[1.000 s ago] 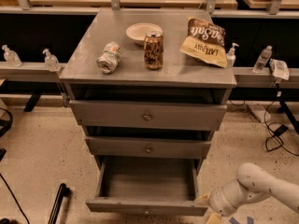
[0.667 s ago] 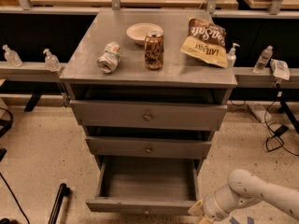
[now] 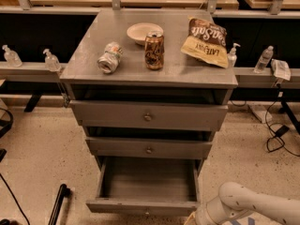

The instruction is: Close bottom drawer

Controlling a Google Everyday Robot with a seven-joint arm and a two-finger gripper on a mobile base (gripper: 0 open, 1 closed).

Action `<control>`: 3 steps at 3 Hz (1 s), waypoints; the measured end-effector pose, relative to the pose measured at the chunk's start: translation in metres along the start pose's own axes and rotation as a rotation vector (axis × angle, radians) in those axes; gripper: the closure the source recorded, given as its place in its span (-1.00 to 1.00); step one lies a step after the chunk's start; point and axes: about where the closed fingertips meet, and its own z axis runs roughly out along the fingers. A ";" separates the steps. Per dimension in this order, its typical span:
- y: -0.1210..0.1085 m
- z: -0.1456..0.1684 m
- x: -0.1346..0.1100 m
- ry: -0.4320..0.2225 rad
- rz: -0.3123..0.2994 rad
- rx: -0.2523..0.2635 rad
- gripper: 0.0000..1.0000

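Currently the bottom drawer stands pulled well out, immediately left of the end effector. Its front's right corner is possibly touching the end effector, but the frame edge cuts this off. Whether the end effector is wide or narrow cannot be told. Recommended: press squarely on the front, nearer the knob, so the drawer runs straight without racking. Against the earlier frame, the arm has shifted left and lower; the drawer is unmoved.

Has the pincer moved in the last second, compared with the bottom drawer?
Yes. The pincer has moved left and slightly down, closer to the right front corner of the bottom drawer, which is open and has not shifted.
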 end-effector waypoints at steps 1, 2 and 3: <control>0.001 0.001 0.000 0.000 0.000 -0.004 1.00; -0.011 0.014 -0.006 -0.008 0.006 -0.011 1.00; -0.052 0.061 -0.016 -0.044 0.028 0.029 1.00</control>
